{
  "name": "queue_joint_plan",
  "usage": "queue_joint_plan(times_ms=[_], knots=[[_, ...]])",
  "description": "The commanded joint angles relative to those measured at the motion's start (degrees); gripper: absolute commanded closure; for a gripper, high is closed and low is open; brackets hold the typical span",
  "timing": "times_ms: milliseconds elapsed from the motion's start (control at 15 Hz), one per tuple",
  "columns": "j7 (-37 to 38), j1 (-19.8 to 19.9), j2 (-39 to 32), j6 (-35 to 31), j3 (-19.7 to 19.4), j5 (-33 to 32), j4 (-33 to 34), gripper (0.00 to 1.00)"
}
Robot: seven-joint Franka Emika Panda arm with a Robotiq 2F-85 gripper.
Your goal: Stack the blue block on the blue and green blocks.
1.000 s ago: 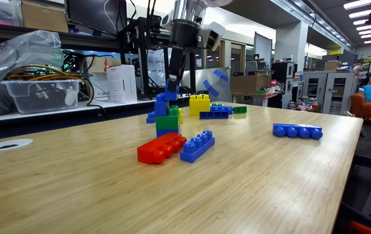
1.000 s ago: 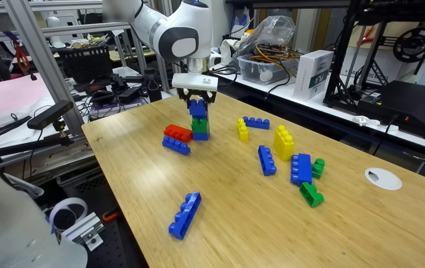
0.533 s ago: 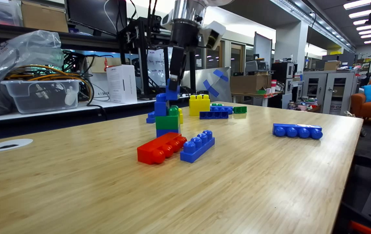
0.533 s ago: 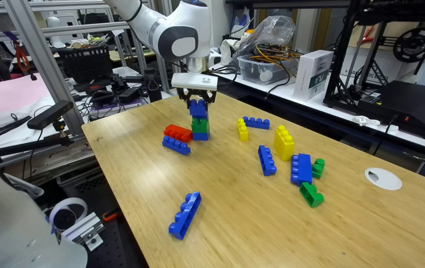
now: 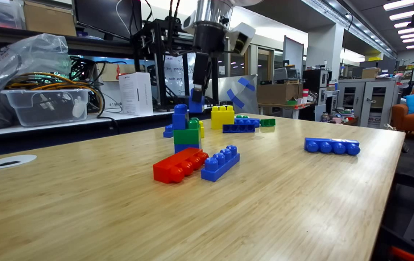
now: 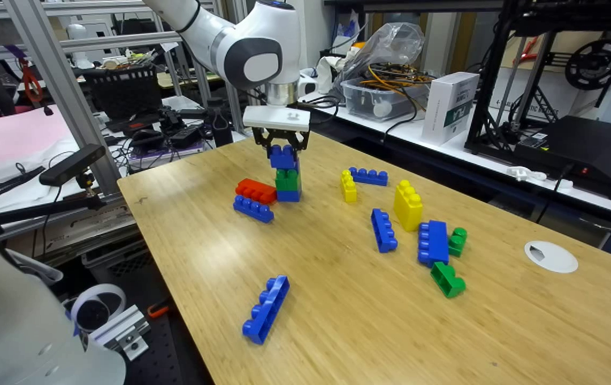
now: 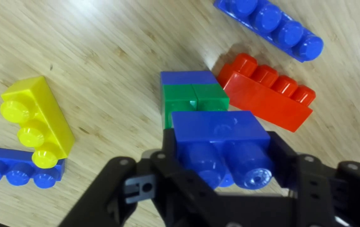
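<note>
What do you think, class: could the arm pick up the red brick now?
Probably not: its gripper holds the blue block. Nothing lies on the red brick, though; once freed, the gripper might reach it beside the stack.

Claw (image 6: pixel 283 154) gripping blue block (image 6: pixel 283 159) above blue and green blocks (image 6: pixel 287 185); red brick (image 6: pixel 255 191) beside them on table (image 6: pixel 204 230).

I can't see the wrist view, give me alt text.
The gripper is closed on the blue block, partly hiding the blue and green blocks. A red brick lies on its side to their right; a long blue brick is upper right, a yellow brick and second blue brick at left.
</note>
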State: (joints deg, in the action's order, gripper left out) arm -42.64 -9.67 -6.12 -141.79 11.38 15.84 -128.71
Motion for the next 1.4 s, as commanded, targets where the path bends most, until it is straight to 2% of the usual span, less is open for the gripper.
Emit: queue_joint_plan(times_ms=[0, 1333], knots=[[1.4, 0.3, 0.68, -0.53, 0.48, -1.59, -1.15, 0.55], [-0.13, 0.4, -1.82, -3.05, 1.71, -0.9, -0.4, 0.55]])
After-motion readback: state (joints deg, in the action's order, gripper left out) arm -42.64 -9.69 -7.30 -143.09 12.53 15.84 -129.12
